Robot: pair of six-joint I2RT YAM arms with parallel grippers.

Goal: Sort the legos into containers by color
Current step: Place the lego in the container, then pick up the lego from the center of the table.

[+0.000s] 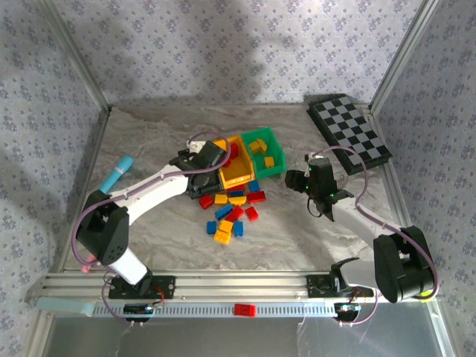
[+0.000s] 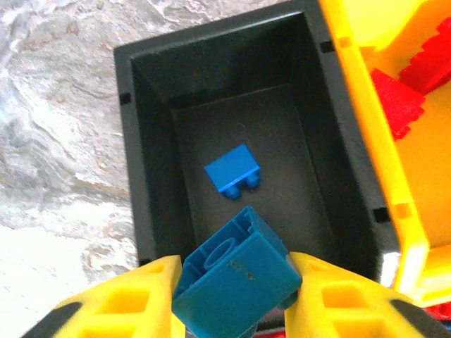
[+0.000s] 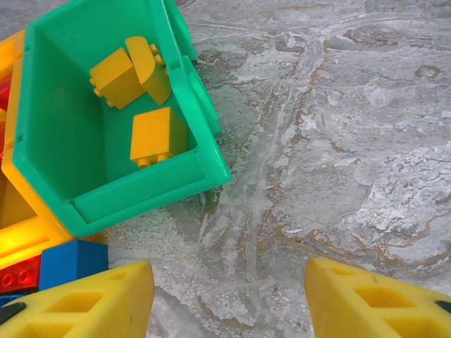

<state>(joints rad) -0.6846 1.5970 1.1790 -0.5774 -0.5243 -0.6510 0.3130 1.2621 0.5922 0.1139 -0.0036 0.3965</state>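
Flat black-and-grey checkerboard [image 1: 349, 132] lies angled at the far right corner of the grey marble-pattern desk [image 1: 149, 134]. Cyan marker pen [image 1: 117, 173] lies near the left edge, well apart from the board.

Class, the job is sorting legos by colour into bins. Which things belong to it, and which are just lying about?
Belong: loose legos, held blue lego, black bin, yellow bin, green bin.
Lying about: checkerboard, cyan marker pen.

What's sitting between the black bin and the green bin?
The yellow bin, holding red bricks, sits between the black bin and the green bin; the top view shows it.
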